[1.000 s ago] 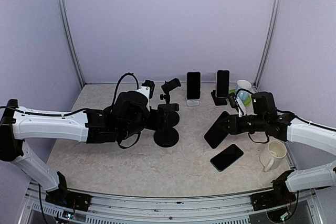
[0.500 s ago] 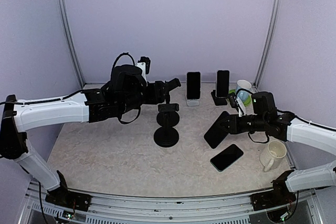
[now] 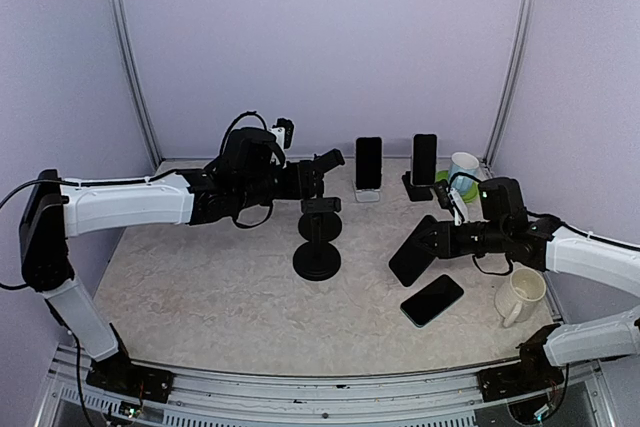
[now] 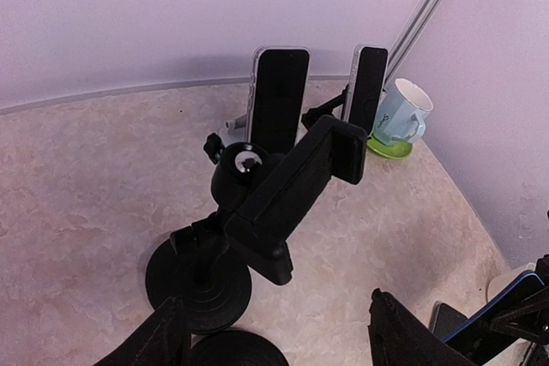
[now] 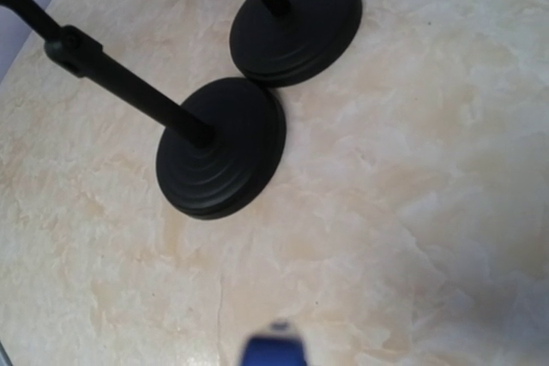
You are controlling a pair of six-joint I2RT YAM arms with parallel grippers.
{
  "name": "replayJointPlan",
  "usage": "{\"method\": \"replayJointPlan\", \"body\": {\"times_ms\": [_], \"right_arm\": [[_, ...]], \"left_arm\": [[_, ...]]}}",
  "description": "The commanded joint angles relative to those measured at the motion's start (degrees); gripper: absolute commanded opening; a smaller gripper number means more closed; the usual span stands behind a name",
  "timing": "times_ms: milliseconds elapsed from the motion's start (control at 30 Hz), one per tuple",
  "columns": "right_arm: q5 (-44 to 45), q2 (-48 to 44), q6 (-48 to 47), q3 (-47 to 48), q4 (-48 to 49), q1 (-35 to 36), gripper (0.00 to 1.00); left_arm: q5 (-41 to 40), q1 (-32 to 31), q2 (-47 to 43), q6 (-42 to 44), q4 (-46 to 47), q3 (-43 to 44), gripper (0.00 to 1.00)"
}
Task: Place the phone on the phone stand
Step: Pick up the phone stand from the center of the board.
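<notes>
Top external: right tool [image 3: 438,238] grips phone [image 3: 411,251]; left tool [image 3: 308,183] wide, near phone stand [image 3: 317,263].

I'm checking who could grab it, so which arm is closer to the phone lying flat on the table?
Right. The right gripper, shut on a tilted phone, hangs just behind the flat phone. The left gripper is well to its left, above the phone stand.
</notes>
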Motion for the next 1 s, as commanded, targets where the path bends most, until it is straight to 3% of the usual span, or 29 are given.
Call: {"method": "replayJointPlan", "body": {"times_ms": [0,967], "right_arm": [[-0.9,-0.9,0.5,-0.1,3.1,-0.7,0.0],[-0.7,-0.3,1.0,-0.9,3.9,-0.7,0.0]], "left_arm": [[4.4,1.6,1.5,1.2,5.4,0.8,0.68],[16.8,6.7,6.2,3.1,13.7,0.0,0.55]]}}
